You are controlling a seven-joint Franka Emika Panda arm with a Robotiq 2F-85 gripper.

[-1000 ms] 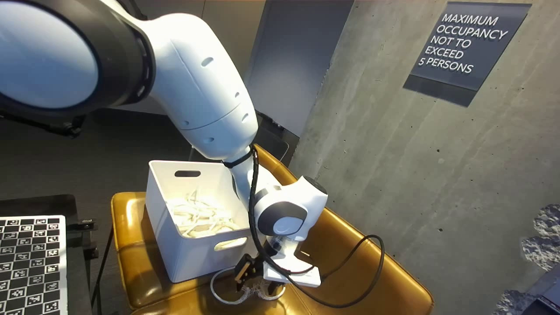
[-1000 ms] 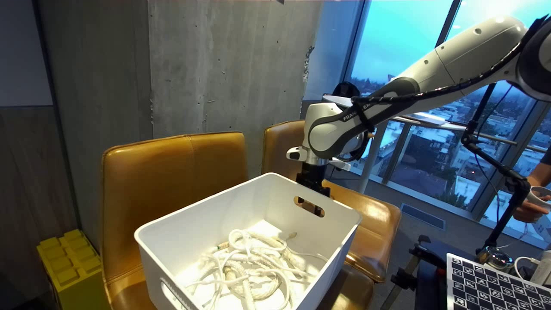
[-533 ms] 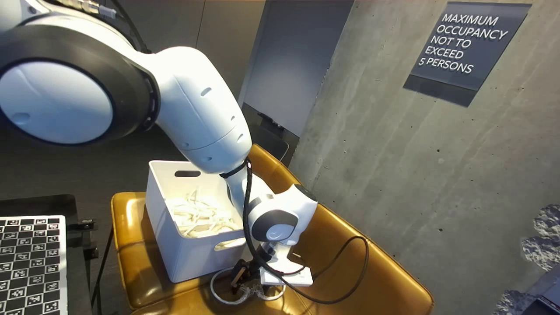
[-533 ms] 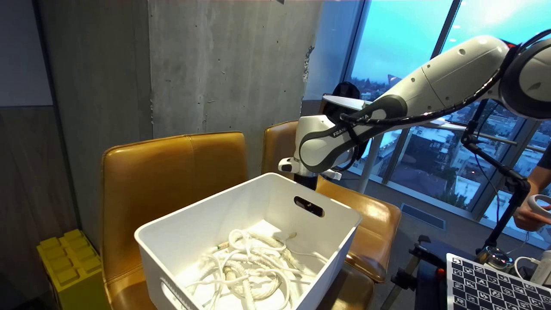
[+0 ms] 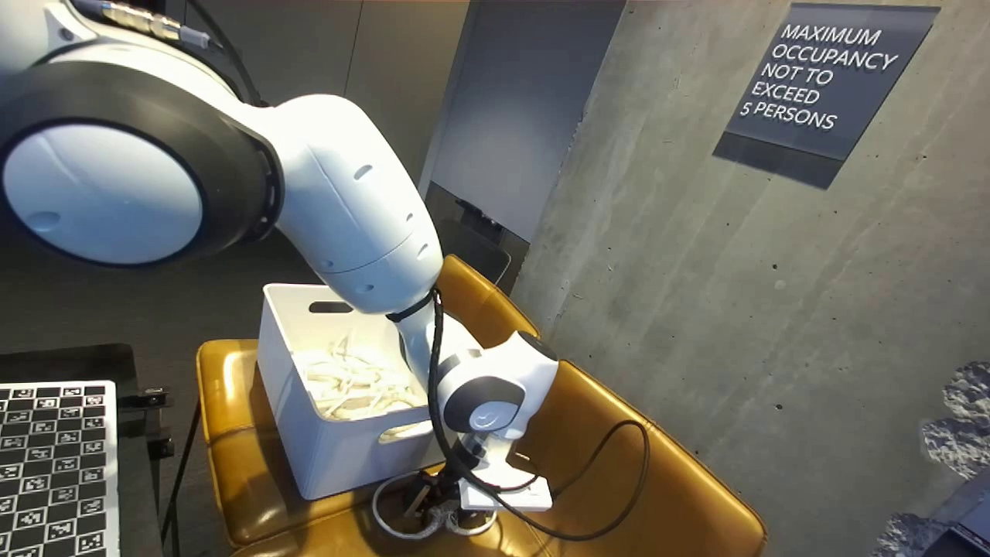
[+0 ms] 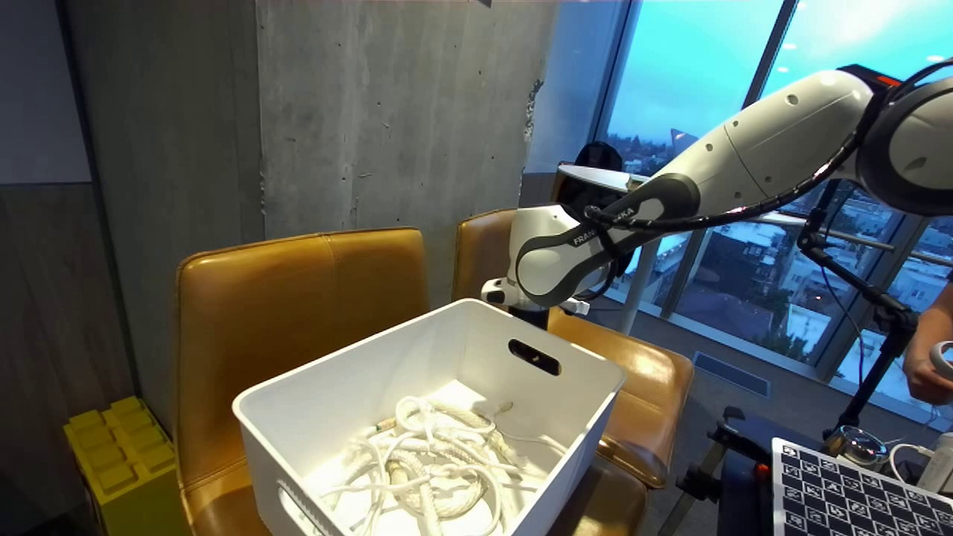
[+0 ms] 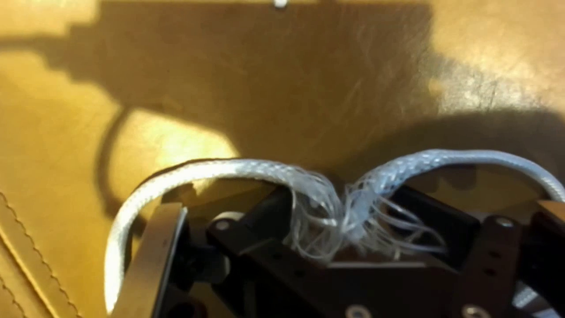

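Currently the gripper (image 7: 353,238) sits low over a tan leather chair (image 7: 53,150), its fingers (image 7: 148,265) wide apart, with the frayed part of a braided white rope (image 7: 212,170) between them; contact cannot be told. The rope lies on the chair; in an exterior view, a white plastic bin (image 5: 356,456) of tangled ropes (image 5: 348,383) stands just beyond, leftward.

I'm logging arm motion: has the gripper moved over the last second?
Yes: in an exterior view, the Robotiq gripper has shifted down and slightly left in the picture, judged against the unmoved white storage bin.
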